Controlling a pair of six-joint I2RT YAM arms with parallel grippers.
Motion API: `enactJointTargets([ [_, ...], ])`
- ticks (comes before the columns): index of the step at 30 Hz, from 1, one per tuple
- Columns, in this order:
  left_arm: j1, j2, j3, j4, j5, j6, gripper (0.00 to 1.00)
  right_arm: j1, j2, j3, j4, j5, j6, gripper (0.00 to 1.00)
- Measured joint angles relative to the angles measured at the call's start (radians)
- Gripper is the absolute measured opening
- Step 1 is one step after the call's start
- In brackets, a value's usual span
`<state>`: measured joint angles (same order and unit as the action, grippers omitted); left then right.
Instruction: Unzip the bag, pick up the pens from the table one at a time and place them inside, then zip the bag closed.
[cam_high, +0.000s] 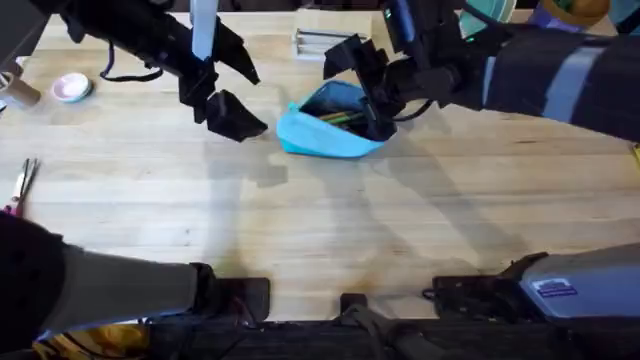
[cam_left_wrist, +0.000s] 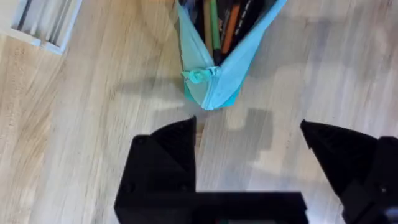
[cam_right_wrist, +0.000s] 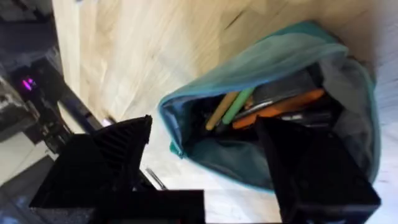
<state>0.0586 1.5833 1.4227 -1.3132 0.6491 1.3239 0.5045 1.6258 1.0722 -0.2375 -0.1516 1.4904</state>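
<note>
The light blue bag (cam_high: 322, 140) lies unzipped in the middle of the table (cam_high: 330, 220), a little toward the back. Inside it lie the pens: a yellow one (cam_right_wrist: 221, 111) and a green one (cam_right_wrist: 240, 103) beside orange and dark ones. My right gripper (cam_high: 354, 88) hovers open over the bag's mouth (cam_right_wrist: 249, 118), one finger low at the opening and nothing between the fingers. My left gripper (cam_high: 250, 94) stands open just left of the bag, facing the end that carries the zipper pull (cam_left_wrist: 199, 76), and is empty.
A white box (cam_high: 322, 42) sits behind the bag near the far edge. At the left are a small pink and white round dish (cam_high: 72, 88) and scissors (cam_high: 22, 184). Bare wood stretches in front of the bag.
</note>
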Motion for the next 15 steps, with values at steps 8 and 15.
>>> enactJointTargets([
  [8, 0.000, 0.000, 0.000, 0.000, 0.000, 0.000, 0.993, -0.013, -0.132, 0.000, -0.004, -0.007, -0.170, 0.997],
  [15, 0.000, 0.000, 0.000, 0.000, 0.000, 0.000, 0.993, -0.015, -0.239, 0.000, -0.029, -0.010, -0.486, 0.997],
])
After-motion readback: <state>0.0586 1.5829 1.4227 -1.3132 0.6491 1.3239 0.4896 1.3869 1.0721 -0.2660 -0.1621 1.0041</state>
